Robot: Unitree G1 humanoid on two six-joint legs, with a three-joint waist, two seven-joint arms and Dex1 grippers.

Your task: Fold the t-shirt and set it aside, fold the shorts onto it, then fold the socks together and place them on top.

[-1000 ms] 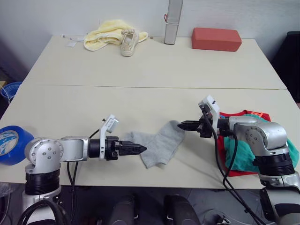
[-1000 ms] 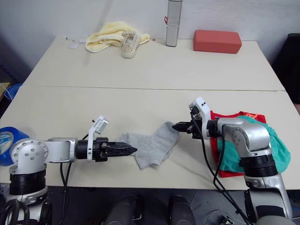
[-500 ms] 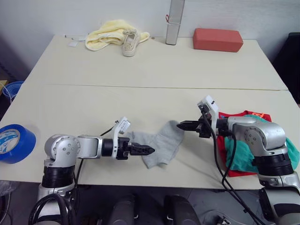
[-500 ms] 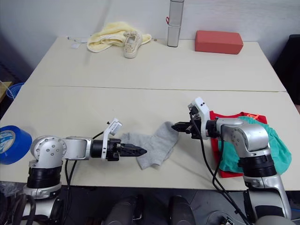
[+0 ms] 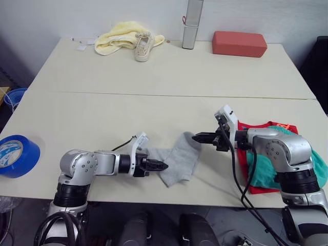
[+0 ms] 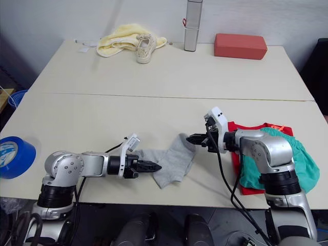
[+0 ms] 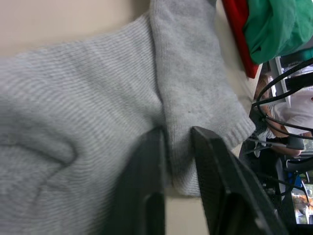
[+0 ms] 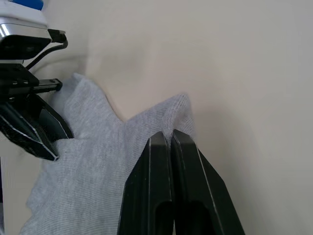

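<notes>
Now I see the socks lying lower centre of the head view, flat on the table, overlapped into one grey patch. My right gripper comes in from the right of the frame, fingers pressed together on the upper right corner of the socks; the right wrist view shows the knit edge pinched between them. My left gripper reaches in from lower left, tips on the lower left part of the socks; the left wrist view shows the fingers slightly apart with a fold of grey knit sitting in the gap, so pinching it.

At lower right the t-shirt sits as a red pile near the table edge, the shorts on top of it.

Upper left: yellow cloth, white shoe. Top right: red block. Far left edge: blue tape roll.
</notes>
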